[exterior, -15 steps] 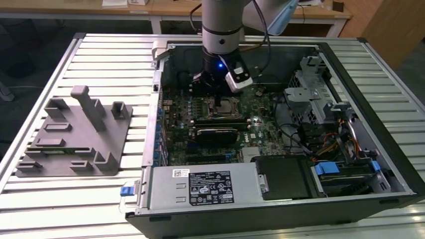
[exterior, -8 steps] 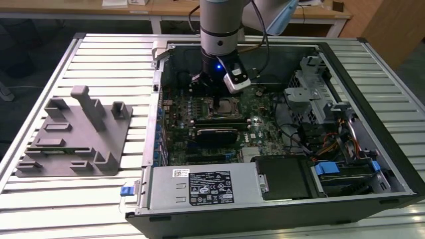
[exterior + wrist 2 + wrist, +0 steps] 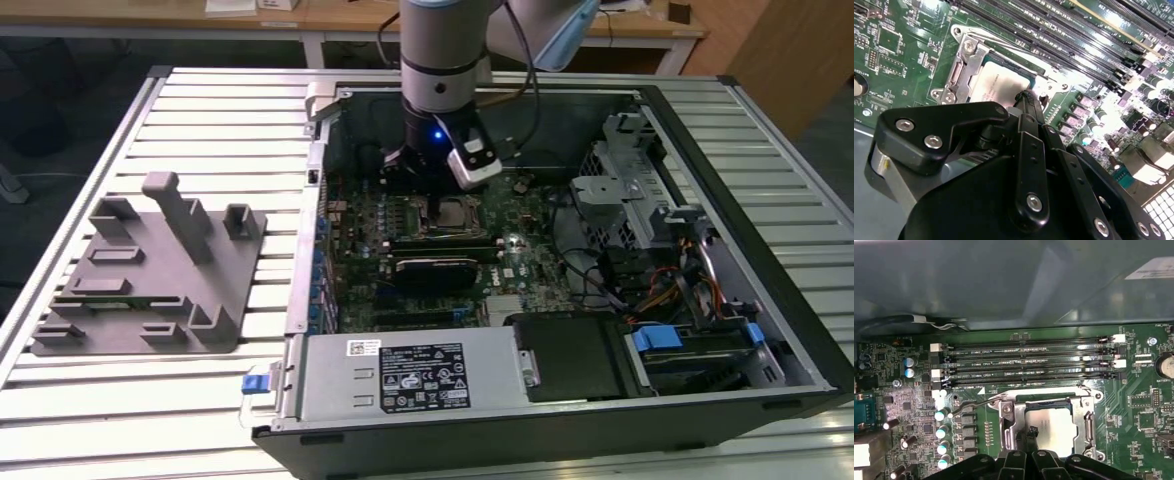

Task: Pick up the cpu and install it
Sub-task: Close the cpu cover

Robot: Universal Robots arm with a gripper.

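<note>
Gripper (image 3: 1026, 97) just above the cpu (image 3: 1054, 427), closed and empty, cpu seated in the socket (image 3: 1008, 425), memory slots (image 3: 1029, 357) beside the socket, white-labelled power supply (image 3: 334, 385) and grey fixture plate (image 3: 147, 285) well apart from it

The arm (image 3: 441, 60) stands upright, its end pointing straight down, with the gripper (image 3: 1026, 100) hanging directly beneath it.
</note>
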